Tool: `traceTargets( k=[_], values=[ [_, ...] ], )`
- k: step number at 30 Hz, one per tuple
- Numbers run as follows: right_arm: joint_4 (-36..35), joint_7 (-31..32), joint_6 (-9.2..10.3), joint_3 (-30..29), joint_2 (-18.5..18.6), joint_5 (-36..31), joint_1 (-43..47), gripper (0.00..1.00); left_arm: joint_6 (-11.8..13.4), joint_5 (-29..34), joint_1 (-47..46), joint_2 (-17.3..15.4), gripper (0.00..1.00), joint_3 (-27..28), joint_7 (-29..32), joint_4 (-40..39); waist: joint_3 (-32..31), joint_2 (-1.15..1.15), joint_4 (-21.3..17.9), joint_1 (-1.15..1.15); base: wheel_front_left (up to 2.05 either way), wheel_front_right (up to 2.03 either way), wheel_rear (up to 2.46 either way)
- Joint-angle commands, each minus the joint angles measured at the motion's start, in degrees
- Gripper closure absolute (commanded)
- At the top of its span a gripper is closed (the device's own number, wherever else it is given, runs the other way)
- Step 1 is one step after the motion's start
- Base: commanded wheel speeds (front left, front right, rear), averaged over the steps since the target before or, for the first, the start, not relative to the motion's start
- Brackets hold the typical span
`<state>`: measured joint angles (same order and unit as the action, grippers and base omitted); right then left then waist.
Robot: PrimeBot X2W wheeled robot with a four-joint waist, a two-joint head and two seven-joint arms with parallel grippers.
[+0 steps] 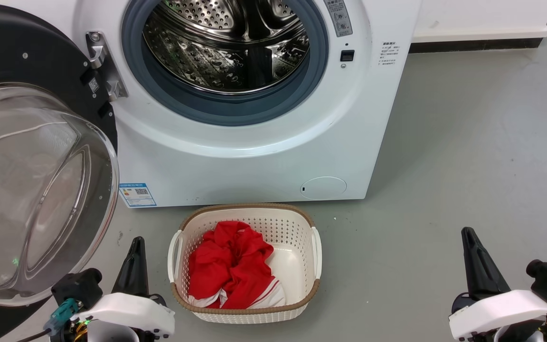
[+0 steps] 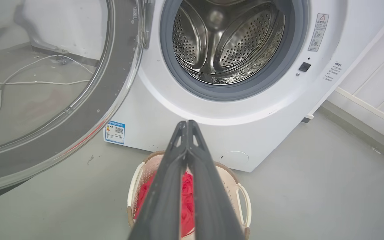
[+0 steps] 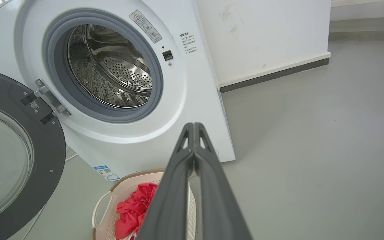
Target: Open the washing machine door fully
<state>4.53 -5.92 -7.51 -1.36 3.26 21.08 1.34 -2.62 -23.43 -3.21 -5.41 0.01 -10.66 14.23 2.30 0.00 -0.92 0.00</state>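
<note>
The washer [image 1: 254, 156] takes up twelve o'clock in the head view, its drum [image 1: 226, 47] bare and unobstructed. The door [image 1: 41, 190] hangs at nine o'clock, swung wide on the hinge [image 1: 105, 71] at the left of the opening. Its glass bowl bulges toward the camera and its black rim is turned well away from the grey gasket [image 1: 226, 109]. In the right wrist view the door [image 3: 15, 160] sits at eight o'clock and looks close to the end of its travel. By my judgement little or no swing remains.

The basket [image 1: 245, 311] sits on the floor at six o'clock, just in front of the washer, probably so that the red cloth [image 1: 231, 266] has a short trip into the drum.

The left gripper [image 1: 136, 247] is at seven o'clock, near the door's lower rim but with its fingers clear of it. The left wrist view shows it [image 2: 187, 124] clenched on nothing, with the tips pressed together. The right gripper [image 1: 468, 235] is at four o'clock, well apart from everything, and is likewise pinched closed and empty in its own view [image 3: 194, 126]. Both sit low on either side of the basket, which keeps the opening clear.
</note>
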Motion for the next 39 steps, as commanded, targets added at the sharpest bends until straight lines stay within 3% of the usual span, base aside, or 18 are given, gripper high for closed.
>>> traceTargets(
  k=[1,19,39],
  values=[
    [-0.4,0.3,0.0,0.0,0.5,2.8,-1.7,1.0,-0.4,-2.5,-1.4,-0.2,1.0,0.3,0.4,-1.0,0.0,0.0,0.0,0.0,0.0,0.0,0.0],
    [2.0,2.5,0.01,-0.4,1.0,20.4,-3.2,1.0,-1.5,-18.9,-1.9,0.5,1.0,1.8,4.5,-0.9,-0.4,0.0,0.2,0.0,0.0,0.0,0.0],
    [4.0,4.6,0.01,-0.9,1.3,35.4,-4.5,1.0,-2.5,-32.9,-2.4,1.1,1.0,3.2,8.1,-0.8,-0.7,0.0,0.3,0.0,0.0,0.0,0.0]
  ],
)
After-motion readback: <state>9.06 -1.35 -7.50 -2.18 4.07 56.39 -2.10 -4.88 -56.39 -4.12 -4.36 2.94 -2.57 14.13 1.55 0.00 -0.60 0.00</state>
